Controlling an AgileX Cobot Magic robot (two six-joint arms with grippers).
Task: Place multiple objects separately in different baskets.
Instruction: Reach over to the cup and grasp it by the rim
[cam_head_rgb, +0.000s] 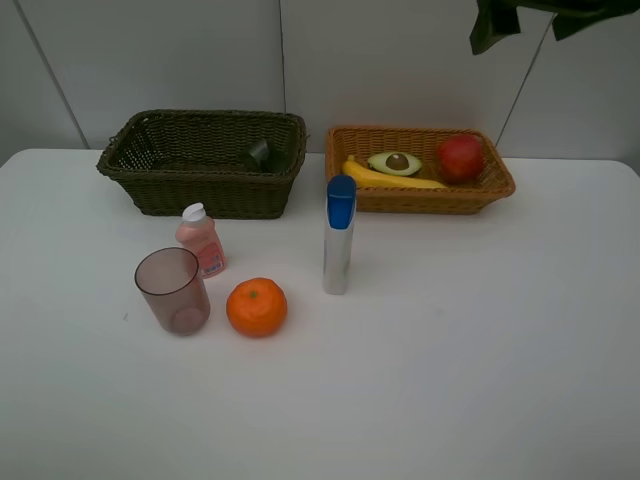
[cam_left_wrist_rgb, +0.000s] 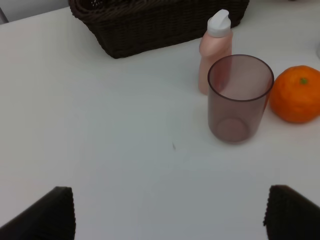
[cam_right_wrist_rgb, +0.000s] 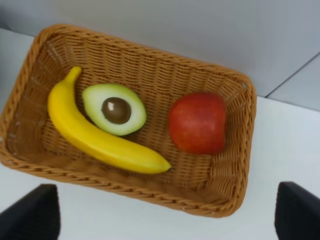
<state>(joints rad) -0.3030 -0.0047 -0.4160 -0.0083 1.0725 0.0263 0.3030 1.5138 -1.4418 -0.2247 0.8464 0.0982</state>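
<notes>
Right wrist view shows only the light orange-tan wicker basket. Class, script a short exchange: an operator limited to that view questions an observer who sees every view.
Operator: Is any fruit outside the baskets?
Observer: Yes, a round orange fruit sits on the white table.
Operator: Is the other basket empty?
Observer: No, the dark olive woven wicker basket holds one dark green object, too dim to identify.
</notes>
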